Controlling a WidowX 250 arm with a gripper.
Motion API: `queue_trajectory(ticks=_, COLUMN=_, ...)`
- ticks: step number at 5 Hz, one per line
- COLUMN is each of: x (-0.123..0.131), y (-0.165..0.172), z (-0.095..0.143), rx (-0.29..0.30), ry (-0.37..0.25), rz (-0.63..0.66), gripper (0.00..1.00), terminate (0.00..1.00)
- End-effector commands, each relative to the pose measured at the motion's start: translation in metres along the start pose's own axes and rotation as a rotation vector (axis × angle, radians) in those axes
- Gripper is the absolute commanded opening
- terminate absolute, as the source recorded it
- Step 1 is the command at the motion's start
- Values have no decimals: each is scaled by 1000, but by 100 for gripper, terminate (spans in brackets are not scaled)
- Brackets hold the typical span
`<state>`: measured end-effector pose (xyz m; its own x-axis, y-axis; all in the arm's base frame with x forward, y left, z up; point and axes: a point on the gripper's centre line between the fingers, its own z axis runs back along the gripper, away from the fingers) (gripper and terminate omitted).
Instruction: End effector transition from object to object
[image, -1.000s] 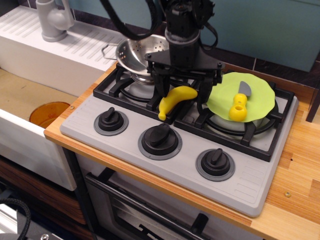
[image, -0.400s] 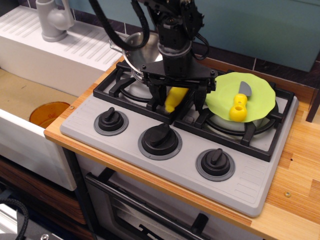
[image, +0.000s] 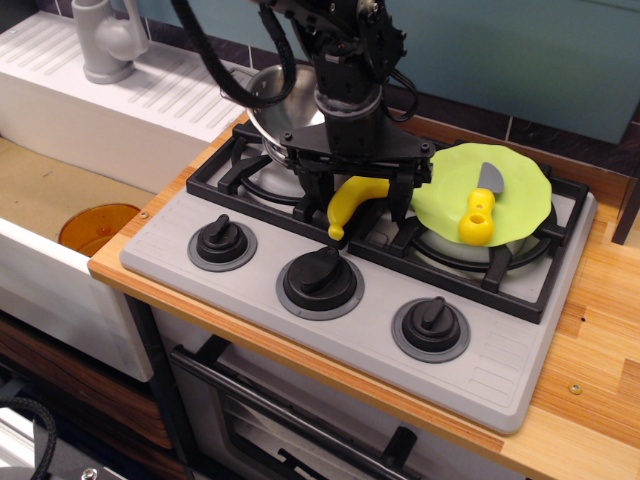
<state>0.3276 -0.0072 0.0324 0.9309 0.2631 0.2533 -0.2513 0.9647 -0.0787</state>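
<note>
My black gripper (image: 356, 207) hangs over the middle of the black stove grate (image: 245, 165), its wide bar level and its two thin fingers (image: 306, 192) pointing down, far apart. A yellow toy banana (image: 354, 199) lies tilted between the fingers, its lower tip toward the front. The fingers stand on either side of it and do not press on it. The thick wrist and cables rise above and hide part of the metal colander (image: 275, 95) behind.
A green disc (image: 500, 195) lies on the right burner with a yellow-handled toy knife (image: 478, 212) on it. Three black knobs (image: 321, 280) line the grey stove front. A sink with an orange plate (image: 97, 226) and a grey faucet (image: 105, 40) are at the left.
The gripper has moved a little lower, staying around the banana. The banana turned more upright, then tilted back with its tip toward the front.
</note>
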Motion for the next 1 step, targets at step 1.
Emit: queue_trajectory(ticks=1, x=3, y=-2, z=2, rx=-4, ry=-10, rz=-3, gripper=100, terminate=100)
